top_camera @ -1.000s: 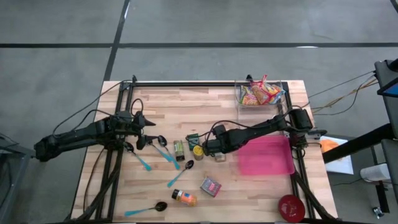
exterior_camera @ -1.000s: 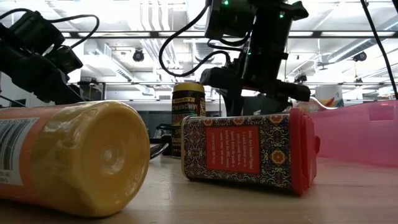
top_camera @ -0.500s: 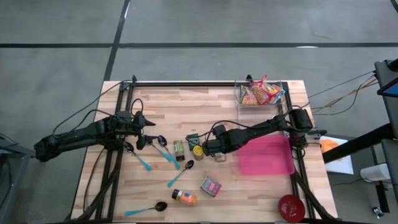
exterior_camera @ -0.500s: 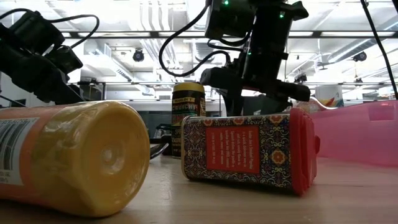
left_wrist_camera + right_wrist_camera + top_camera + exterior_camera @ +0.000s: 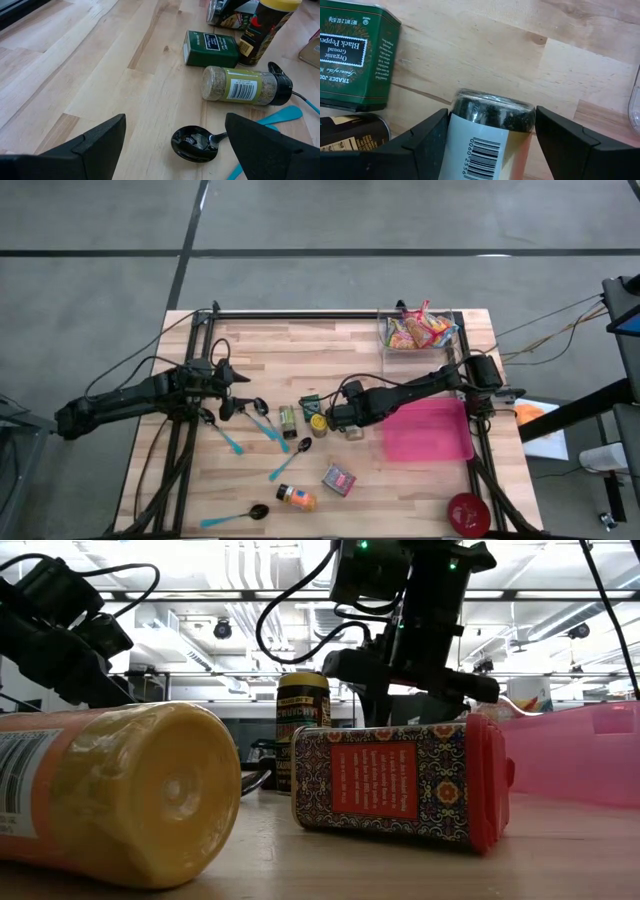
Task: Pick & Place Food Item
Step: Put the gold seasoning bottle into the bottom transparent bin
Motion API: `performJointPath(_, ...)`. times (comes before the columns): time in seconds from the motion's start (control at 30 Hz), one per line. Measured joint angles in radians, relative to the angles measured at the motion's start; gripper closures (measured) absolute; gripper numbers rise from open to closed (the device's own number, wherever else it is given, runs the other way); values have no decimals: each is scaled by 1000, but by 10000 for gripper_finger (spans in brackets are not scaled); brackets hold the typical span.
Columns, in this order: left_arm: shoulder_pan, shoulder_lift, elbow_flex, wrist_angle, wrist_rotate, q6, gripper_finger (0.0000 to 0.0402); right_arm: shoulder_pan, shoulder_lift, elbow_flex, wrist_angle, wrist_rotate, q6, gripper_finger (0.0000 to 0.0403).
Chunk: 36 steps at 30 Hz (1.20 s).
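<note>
Nothing had shifted since the earlier frames; both arms and every item kept their places.

Wooden table [image 5: 330, 350] carried the whole spread. Pink tray [image 5: 428, 430] lay at the right side, a clear bin of snack packets [image 5: 418, 332] beyond it at the far edge.

Right gripper [image 5: 340, 420] reached down at mid-table, left of the pink tray. Its fingers [image 5: 420, 145] were spread, one on each side of a lying spice jar [image 5: 487, 135]; the jar sat squarely between them, dark contents toward the glass base, barcode label nearer the wrist. Whether the pads pressed the jar could not be told. A green pepper tin [image 5: 352, 60] lay just beside it.

Left gripper [image 5: 232, 388] hung at the table's left, fingers spread wide and empty, over a black spoon [image 5: 195, 143] and near a herb jar [image 5: 245, 86] on its side.
</note>
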Motion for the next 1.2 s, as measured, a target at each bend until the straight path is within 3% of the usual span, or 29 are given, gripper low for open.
performJointPath(0.4, 0, 0, 0, 0, 0, 0, 56, 0, 0, 0, 7, 3, -3, 136)
performJointPath(0.77, 0, 0, 0, 0, 0, 0, 56, -2, 5, 1, 10, -3, 1, 52)
performJointPath(1.2, 0, 0, 0, 0, 0, 0, 57, -1, 36, -16, 15, -16, 8, 44)
